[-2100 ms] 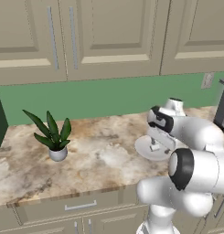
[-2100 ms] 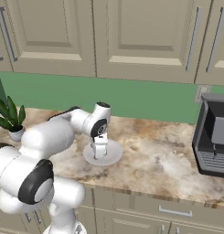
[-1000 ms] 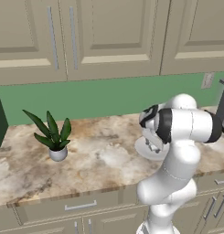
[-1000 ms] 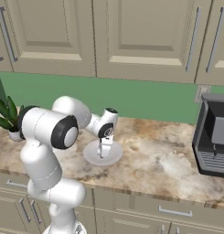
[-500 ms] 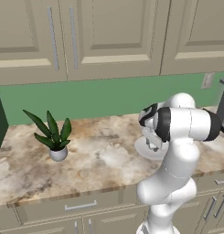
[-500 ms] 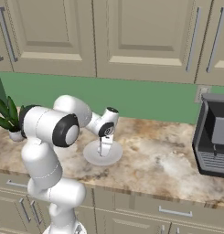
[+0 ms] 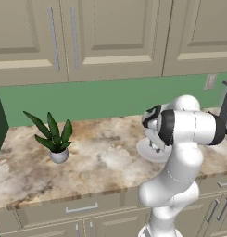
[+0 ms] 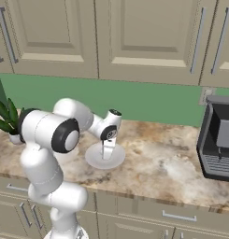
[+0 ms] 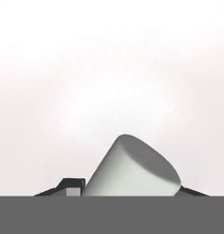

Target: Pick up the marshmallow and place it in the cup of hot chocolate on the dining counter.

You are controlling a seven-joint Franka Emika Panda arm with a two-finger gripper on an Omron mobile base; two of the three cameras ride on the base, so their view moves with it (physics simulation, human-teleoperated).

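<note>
My gripper [image 8: 106, 156] is down over the plate [image 8: 93, 161], pointing straight down, with the marshmallow [image 9: 131, 169] right between the fingertips [image 9: 73, 186]. In the hand view one dark tip sits on each side of it, very close, so the gap is narrow. I can't tell if the pads are actually touching it, so I can't call it gripped. The marshmallow looks tilted in that view, probably just camera angle, but it could tip if the squeeze lands off-centre.

The plate sits directly under the gripper on the marbled bench [image 8: 167, 168], and the vertical approach suits a small squat piece like this. Potted plant [image 7: 53, 139] is well off to one side, coffee machine [image 8: 219, 140] well off to the other, neither in the way.

My read: grasp step, lift not started. Cup of hot chocolate and dining counter aren't anywhere near the gripper here, so expect a carry after pickup.
</note>
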